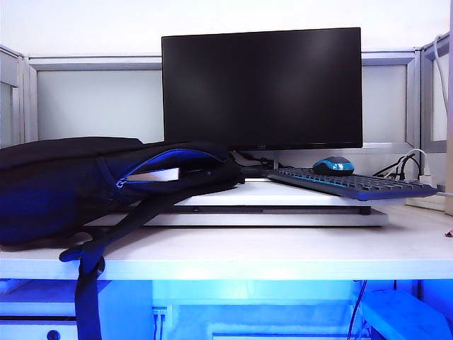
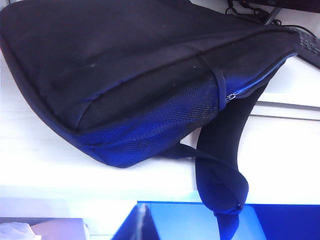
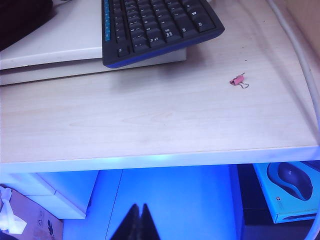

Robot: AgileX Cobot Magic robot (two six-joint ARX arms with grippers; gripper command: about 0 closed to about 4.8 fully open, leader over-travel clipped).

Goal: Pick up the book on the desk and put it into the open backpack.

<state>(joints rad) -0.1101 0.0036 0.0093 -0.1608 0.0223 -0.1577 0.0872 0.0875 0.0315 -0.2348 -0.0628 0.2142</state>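
Left gripper (image 2: 143, 216): only a dark tip shows at the edge of the left wrist view, below the desk (image 2: 280, 150) front edge; jaws pressed together, nothing in them. Not visible in the exterior view. Ahead of and above it, backpack (image 2: 125, 70) lying on its side on the desk, mesh side pocket facing the gripper, blue zipper trim running toward the far end. One dark strap (image 2: 222, 165) droops over the desk edge, close beside the gripper tip, not touching it.

Book (image 1: 157, 174): inside the backpack's open mouth, pale edge showing between the blue-lined zipper edges, lying roughly flat. Well ahead of both grippers, touched by neither.

Behind the bag mouth, black monitor (image 1: 262, 88) on the white riser board (image 1: 283, 212). Keyboard (image 1: 350, 184) on the riser, tilted, its end overhanging; blue mouse (image 1: 333, 166) behind it.

Right gripper (image 3: 136, 220): two dark fingertips meeting in a point, closed, empty, hanging below and in front of the desk edge. Above and ahead of it, bare desk surface, then the keyboard corner overhanging the riser. Small pink binder clip (image 3: 238, 81) alone on the desk, ahead of the gripper and off to its side, well apart. Blue boxed mouse (image 3: 290, 187) under the desk, off to the same side.
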